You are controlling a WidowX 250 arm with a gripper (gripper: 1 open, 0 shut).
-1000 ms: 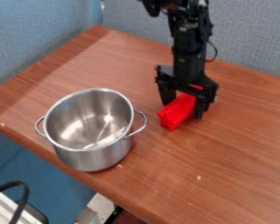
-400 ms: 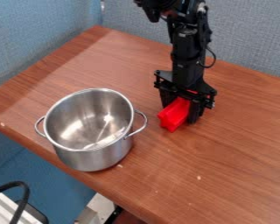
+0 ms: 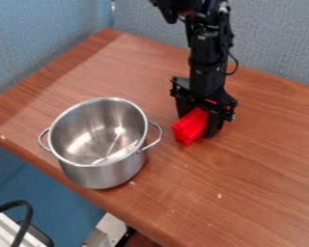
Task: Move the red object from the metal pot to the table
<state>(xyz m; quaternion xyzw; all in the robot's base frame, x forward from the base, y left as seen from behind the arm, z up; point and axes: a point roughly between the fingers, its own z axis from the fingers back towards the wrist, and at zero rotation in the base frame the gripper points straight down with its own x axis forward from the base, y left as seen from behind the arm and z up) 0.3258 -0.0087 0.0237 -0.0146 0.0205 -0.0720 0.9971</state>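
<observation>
The red object (image 3: 191,127) lies on the table (image 3: 105,72), to the right of the metal pot (image 3: 103,143) and outside it. My gripper (image 3: 203,114) points straight down over the block's far end. Its two black fingers (image 3: 180,102) have drawn in against the block's sides, so it is shut on the red object. The block's near end sticks out toward the front and still rests on the wood. The pot stands upright near the front edge of the table, and nothing shows inside it.
The table's front edge runs diagonally just below the pot, with black cables (image 3: 13,220) on the floor beyond it. A blue wall (image 3: 42,29) rises behind the table's left side. Bare wood stretches left and behind the pot.
The fingers, spread wide around the red block a second ago, have drawn in on it. The block looks nudged slightly left. The pot has not moved.
</observation>
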